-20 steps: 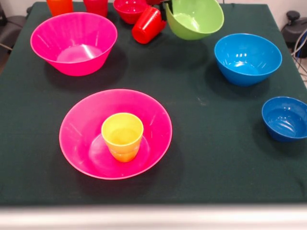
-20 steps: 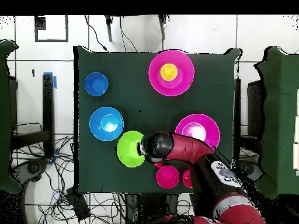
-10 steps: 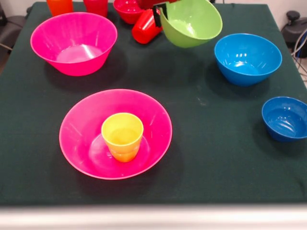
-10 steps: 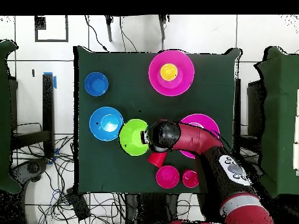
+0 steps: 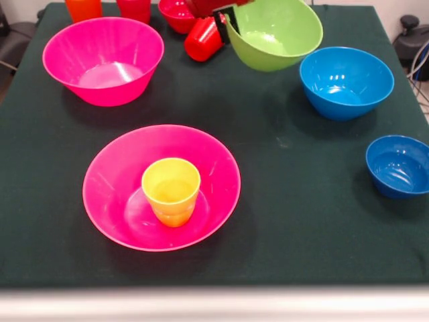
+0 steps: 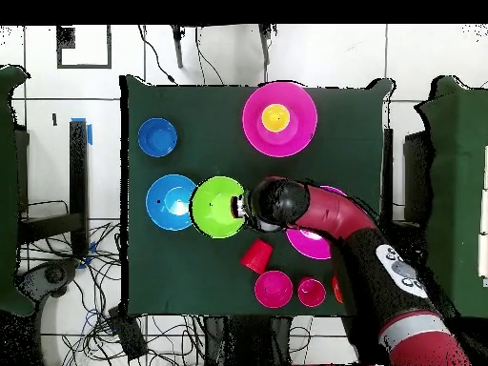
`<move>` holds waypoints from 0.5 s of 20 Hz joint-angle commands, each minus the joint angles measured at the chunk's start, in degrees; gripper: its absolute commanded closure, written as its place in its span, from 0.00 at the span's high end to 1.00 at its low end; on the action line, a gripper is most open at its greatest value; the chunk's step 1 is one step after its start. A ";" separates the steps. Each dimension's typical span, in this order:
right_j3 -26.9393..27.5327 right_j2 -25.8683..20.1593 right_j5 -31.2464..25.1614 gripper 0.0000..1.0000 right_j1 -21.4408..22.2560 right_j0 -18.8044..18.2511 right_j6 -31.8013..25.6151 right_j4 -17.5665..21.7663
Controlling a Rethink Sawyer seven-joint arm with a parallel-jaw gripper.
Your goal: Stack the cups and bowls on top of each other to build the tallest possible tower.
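My gripper (image 5: 225,18) is shut on the left rim of the lime green bowl (image 5: 276,33), which hangs tilted above the far part of the table. From overhead the green bowl (image 6: 215,207) is beside the light blue bowl (image 6: 172,201), with the gripper (image 6: 241,205) at its rim. A yellow cup (image 5: 171,191) stands upright inside the wide pink bowl (image 5: 114,181) near the front. A second pink bowl (image 5: 102,60) sits far left. A red cup (image 5: 203,39) lies on its side.
The light blue bowl (image 5: 346,82) and a small dark blue bowl (image 5: 399,166) sit on the right. At the far edge are a small red bowl (image 5: 178,12), an orange cup (image 5: 84,8) and a red cup (image 5: 135,8).
The gripper has carried the green bowl away from the far edge toward the table's middle, now next to the light blue bowl. Everything else has stayed put.
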State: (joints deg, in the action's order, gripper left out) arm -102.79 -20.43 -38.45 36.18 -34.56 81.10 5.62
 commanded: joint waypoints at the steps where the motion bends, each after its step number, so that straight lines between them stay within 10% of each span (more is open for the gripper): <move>1: 4.00 -9.61 -7.73 0.00 0.70 -3.66 -5.56 -2.87; 10: 12.23 -14.38 -14.76 0.00 -5.57 -7.74 -9.99 -0.98</move>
State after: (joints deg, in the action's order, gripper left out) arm -98.76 -28.12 -46.14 35.61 -41.33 81.10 4.50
